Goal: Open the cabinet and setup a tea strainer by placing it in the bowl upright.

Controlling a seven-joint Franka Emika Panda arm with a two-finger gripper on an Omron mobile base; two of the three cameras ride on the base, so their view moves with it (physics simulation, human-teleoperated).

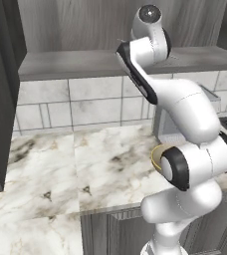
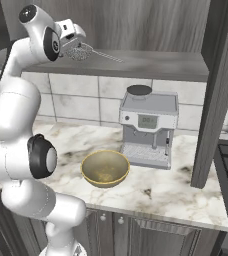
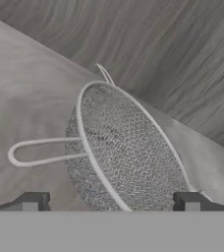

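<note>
Jaws stand spread wide, nothing clamped between them; the gripper [image 3: 110,203] sits right up against the tea strainer [image 3: 124,152], whose mesh rim lies between the two finger tips [image 3: 33,201] in the hand view. Contact cannot be confirmed. The strainer lies tilted on the grey wood-grain shelf of the cabinet [image 2: 151,62], its wire handle pointing toward 9 o'clock in the hand view. In the right base view the gripper [image 2: 75,46] is at 11 o'clock, at shelf height. The bowl [image 2: 105,168] stands on the marble counter [image 2: 151,187] near centre, just beside the coffee machine [image 2: 147,131] at its 2 o'clock.
</note>
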